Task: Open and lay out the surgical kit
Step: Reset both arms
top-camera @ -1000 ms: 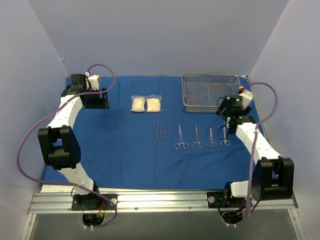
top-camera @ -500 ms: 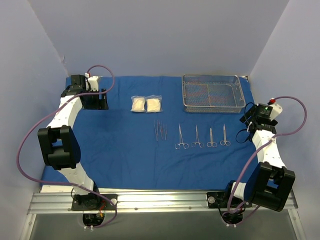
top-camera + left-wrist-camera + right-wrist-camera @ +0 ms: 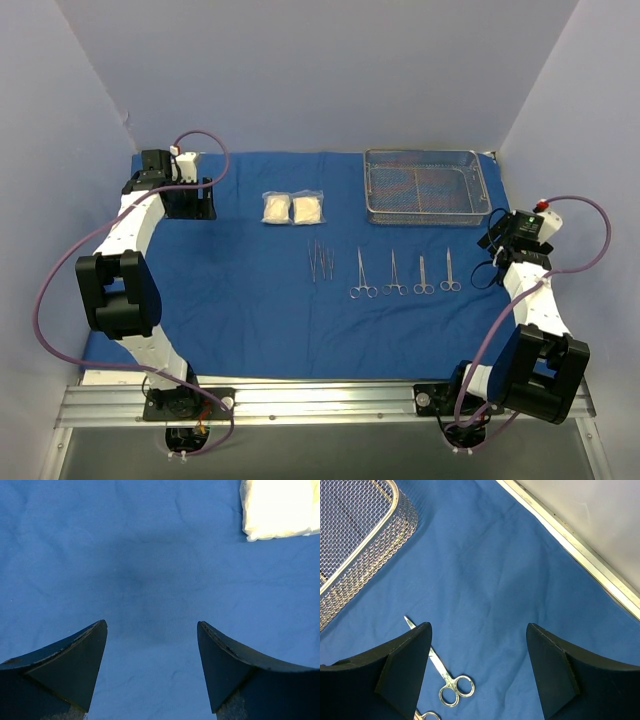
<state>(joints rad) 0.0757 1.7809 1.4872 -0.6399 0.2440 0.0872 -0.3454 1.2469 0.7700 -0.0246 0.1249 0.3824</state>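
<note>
Right arm [image 3: 527, 300] farther right (fingers [image 3: 395, 675] apart)

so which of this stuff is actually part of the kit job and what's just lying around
Part of the job: blue cloth wrap, wire-mesh tray, two gauze packets, two scissor-handled clamps, two pairs of scissors, tweezers.

Not part of it, rig only: purple cables, metal rail, grey walls.

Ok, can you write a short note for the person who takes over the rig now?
Left hand: open, empty, over bare cloth, far left, beside the gauze packets.
Right hand: open, empty, near the cloth's right edge, by the scissors.
Tray: far right, looks empty.
Tweezers, two clamps and two pairs of scissors lie in a row mid-cloth.
Done: cloth spread, items laid out.
Left: probably nothing.
</note>
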